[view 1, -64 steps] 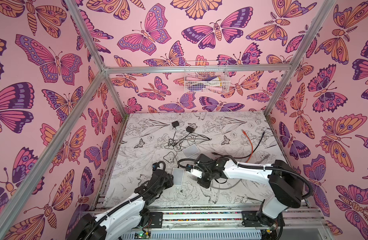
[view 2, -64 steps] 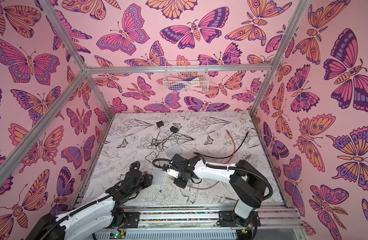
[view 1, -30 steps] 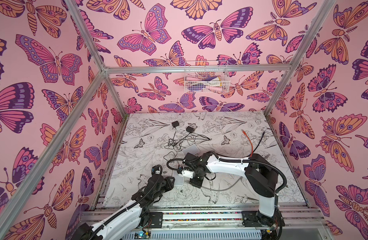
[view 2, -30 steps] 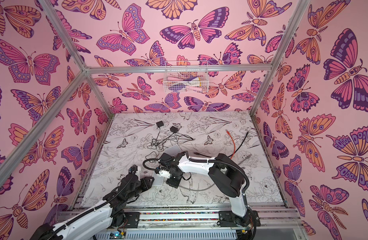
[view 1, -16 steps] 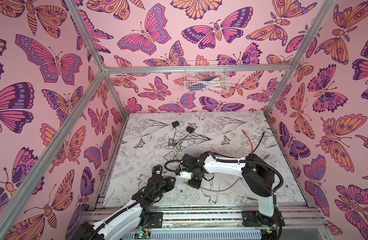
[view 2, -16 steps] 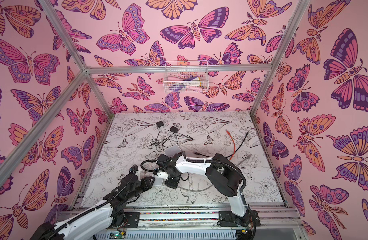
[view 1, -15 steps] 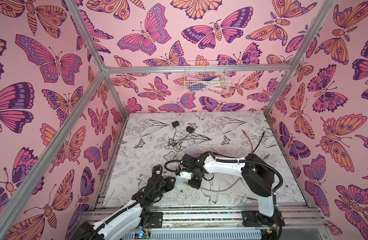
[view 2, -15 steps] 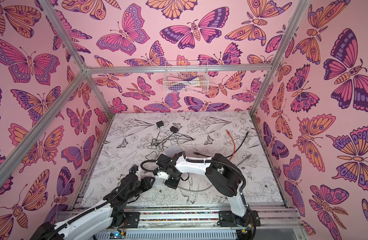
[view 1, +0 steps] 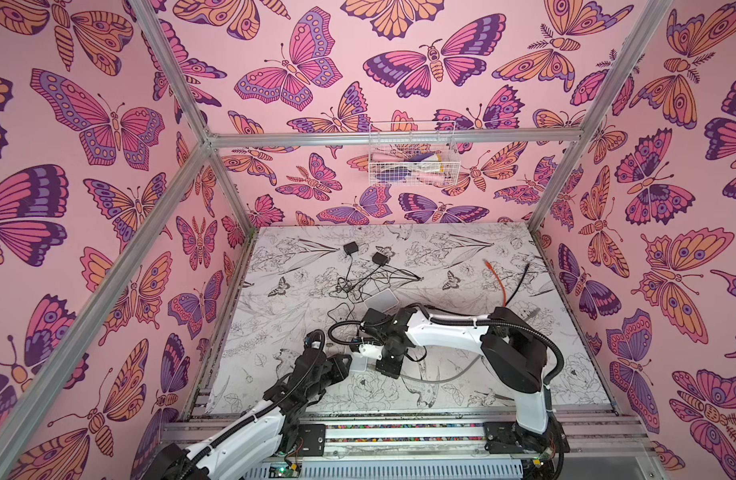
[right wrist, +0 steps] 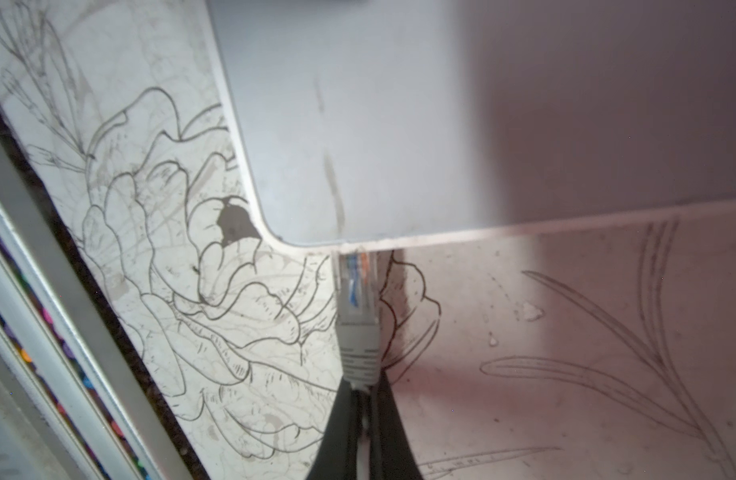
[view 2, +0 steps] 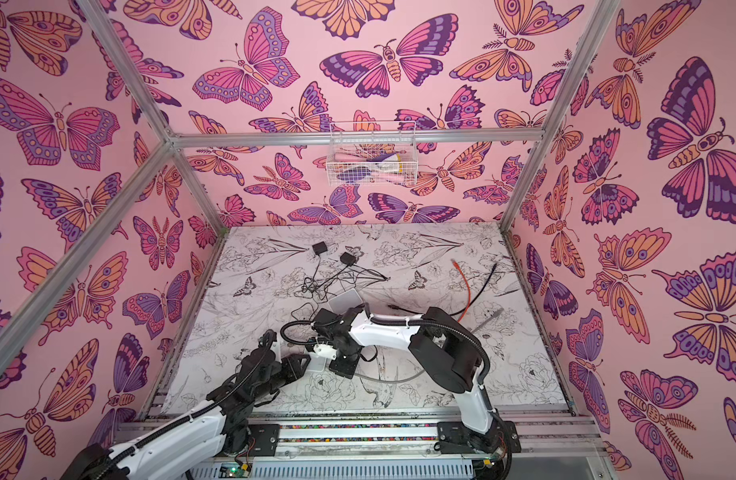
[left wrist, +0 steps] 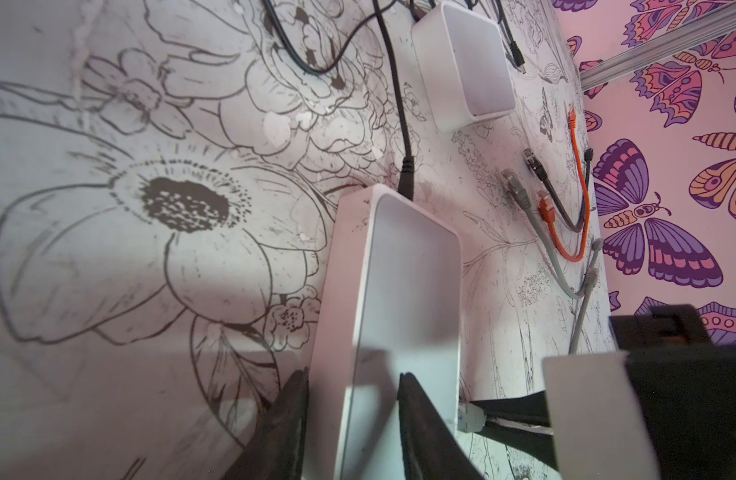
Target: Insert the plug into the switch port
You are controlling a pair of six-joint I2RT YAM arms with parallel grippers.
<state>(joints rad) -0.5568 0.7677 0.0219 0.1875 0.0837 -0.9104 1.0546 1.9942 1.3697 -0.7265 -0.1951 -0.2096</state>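
Note:
A white switch [view 1: 360,360] [view 2: 316,360] lies near the table's front middle. My left gripper [left wrist: 352,374] [view 1: 342,365] is part open at its near end, one finger against the side wall and the other on the top face. A black power lead runs into the switch's [left wrist: 408,270] far end. My right gripper [right wrist: 364,386] [view 1: 384,368] is shut on the grey cable just behind the boot of a clear plug [right wrist: 356,291] [left wrist: 468,415]. The plug's front end meets the switch's [right wrist: 379,124] side edge and is hidden there.
A second white switch [view 1: 381,299] [left wrist: 466,70] lies further back among thin black leads and two black adapters [view 1: 349,248]. Orange [view 1: 497,282], black [view 1: 520,282] and grey patch cables lie at the right. A wire basket [view 1: 412,158] hangs on the back wall.
My right gripper has moved left with the plug up to the switch's side. The left gripper stays part open at the switch.

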